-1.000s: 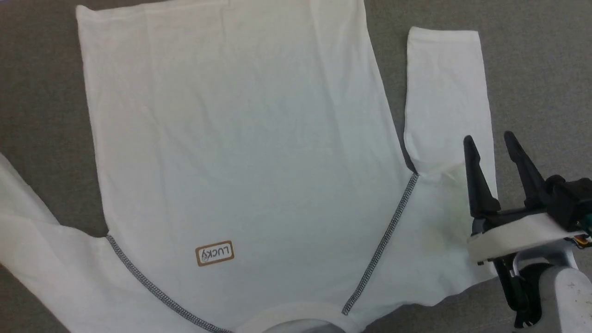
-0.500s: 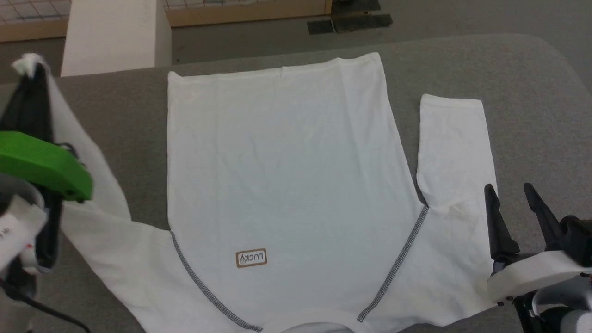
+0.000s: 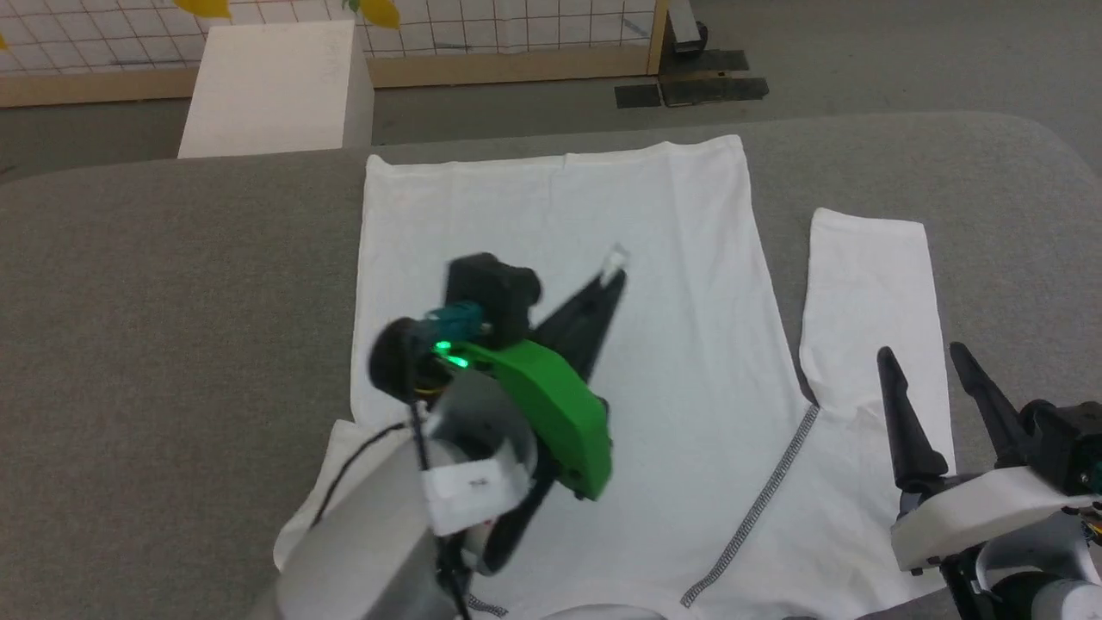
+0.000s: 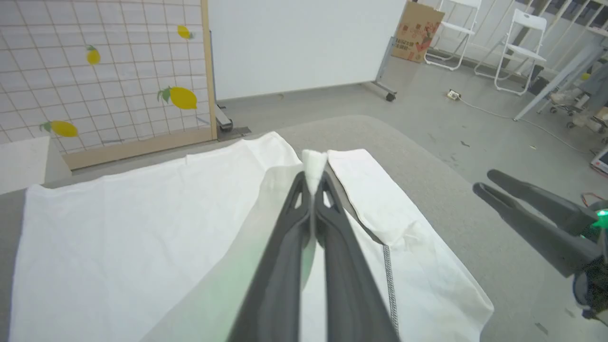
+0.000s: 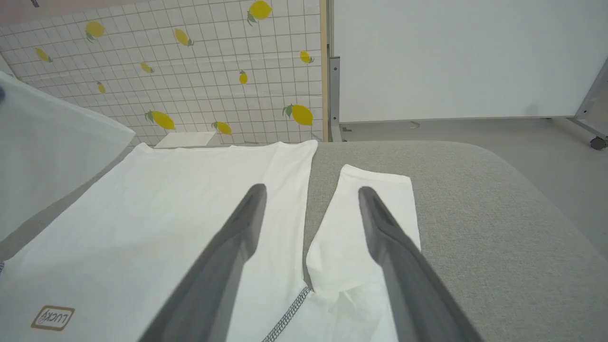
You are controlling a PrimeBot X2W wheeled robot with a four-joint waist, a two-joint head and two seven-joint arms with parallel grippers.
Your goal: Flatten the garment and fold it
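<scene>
Two grippers are over a white shirt spread on the grey table. From the head, the left gripper hangs above the shirt's middle, fingers together, pinching a tuft of its cloth. The right gripper sits near right, fingers apart, holding nothing. A white box stands far left, beyond the table. Left wrist: the fingers are clamped on a white fold of the shirt. Right wrist: the fingers are spread wide above the shirt, whose right sleeve lies just beside the body
</scene>
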